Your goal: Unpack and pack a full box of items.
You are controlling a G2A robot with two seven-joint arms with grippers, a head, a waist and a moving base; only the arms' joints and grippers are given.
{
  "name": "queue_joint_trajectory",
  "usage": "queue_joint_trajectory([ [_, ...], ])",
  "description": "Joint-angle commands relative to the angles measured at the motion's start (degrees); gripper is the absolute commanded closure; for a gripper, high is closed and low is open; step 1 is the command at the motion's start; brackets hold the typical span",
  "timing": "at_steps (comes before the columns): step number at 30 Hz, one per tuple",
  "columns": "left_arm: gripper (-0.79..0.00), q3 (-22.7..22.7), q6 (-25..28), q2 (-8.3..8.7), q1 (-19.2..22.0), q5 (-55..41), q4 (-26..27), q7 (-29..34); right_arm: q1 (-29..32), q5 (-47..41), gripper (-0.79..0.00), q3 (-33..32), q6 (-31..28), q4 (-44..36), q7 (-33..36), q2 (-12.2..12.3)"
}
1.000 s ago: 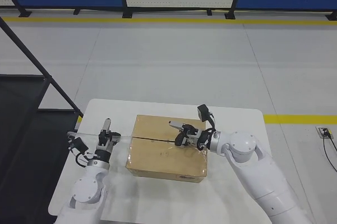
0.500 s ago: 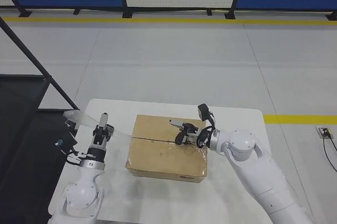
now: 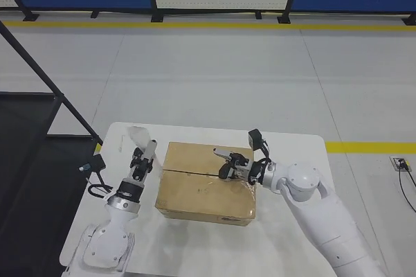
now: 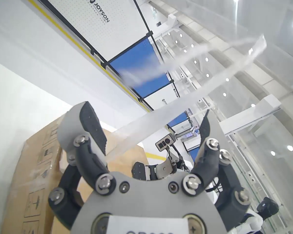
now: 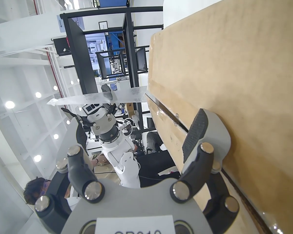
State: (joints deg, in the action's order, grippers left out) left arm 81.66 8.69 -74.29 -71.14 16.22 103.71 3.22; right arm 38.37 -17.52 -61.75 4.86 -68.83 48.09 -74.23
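Observation:
A closed cardboard box (image 3: pixel 204 187) lies in the middle of the white table (image 3: pixel 291 149), its top seam (image 5: pixel 167 115) slit. A clear tape strip (image 4: pixel 185 98) sticks to one pad of my left gripper (image 3: pixel 144 161) and curls up above it. That gripper (image 4: pixel 146 113) is open, just off the box's left end (image 4: pixel 36 161). In the right wrist view the tape strip (image 5: pixel 88 98) runs from the box's edge past that gripper. My right gripper (image 3: pixel 227 163) stands open over the box top (image 5: pixel 234 69), one fingertip (image 5: pixel 197 130) beside the seam.
A black frame and dark panel (image 3: pixel 28 173) stand off the table's left side. Bare table lies in front of the box (image 3: pixel 214 249) and to its right. A yellow floor line (image 3: pixel 381 147) runs beyond the table.
My left gripper has swung up and toward the box's left end, carrying the tape strip, which now curls above it. The right gripper has shifted slightly on the box top.

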Motion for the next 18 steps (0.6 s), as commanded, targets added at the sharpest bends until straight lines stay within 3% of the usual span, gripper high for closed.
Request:
queue_joint_trajectory([
  [1,-0.785,-0.59,0.48,0.03,-0.13,1.59,0.47,0.55,0.55,-0.07,-0.785,-0.62,-0.44,-0.67,-0.18,0.16],
  [18,-0.785,-6.15,-1.03,-0.15,1.96,11.06,0.30,5.09,12.44,-1.98,-0.785,-14.07,-4.30,-12.25,-0.79,3.51],
])
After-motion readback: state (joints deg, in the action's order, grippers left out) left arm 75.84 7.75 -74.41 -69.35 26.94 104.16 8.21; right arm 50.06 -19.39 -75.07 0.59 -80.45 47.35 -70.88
